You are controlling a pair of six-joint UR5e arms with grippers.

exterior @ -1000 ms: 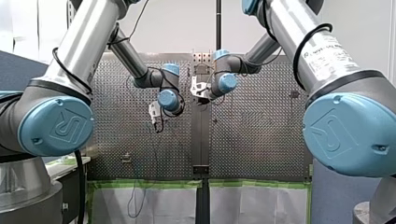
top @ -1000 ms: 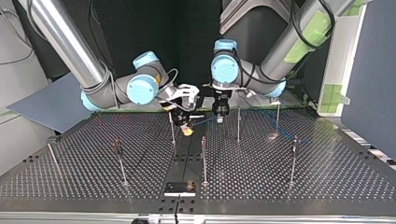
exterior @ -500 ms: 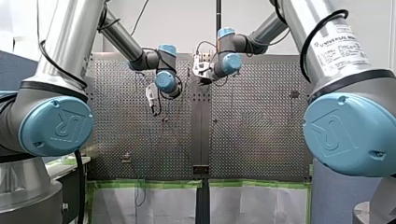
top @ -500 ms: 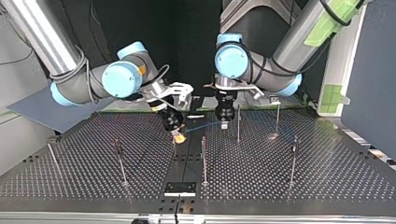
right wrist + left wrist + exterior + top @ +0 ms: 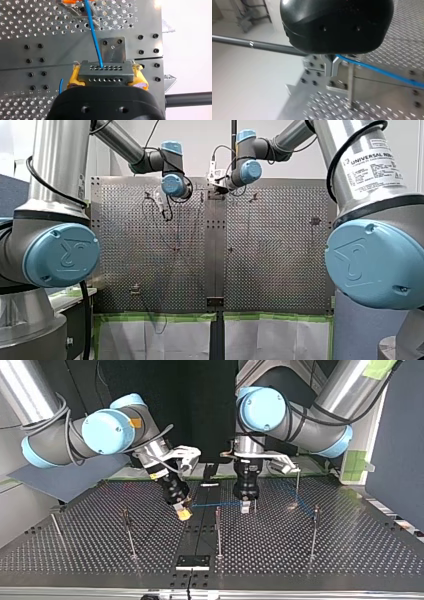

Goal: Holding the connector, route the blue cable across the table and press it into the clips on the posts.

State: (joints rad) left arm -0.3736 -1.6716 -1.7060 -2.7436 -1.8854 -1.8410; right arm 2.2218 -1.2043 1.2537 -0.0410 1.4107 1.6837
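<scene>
posts (image 5: pixel 218 532) stand around blue cable (image 5: pixel 207 505) and connector (image 5: pixel 104 72).

Place: robotics lab, test cell.
Arms: my left arm (image 5: pixel 310 430) and my right arm (image 5: pixel 55 447), industrial; "UNIVERSAL ROBOTS" label (image 5: pixel 372 167).
Bench: perforated metal table (image 5: pixel 300 555), thin fixture posts (image 5: pixel 218 530).
Surroundings: green tape (image 5: pixel 150 317) on edging, dark backdrop (image 5: pixel 200 410).
</scene>
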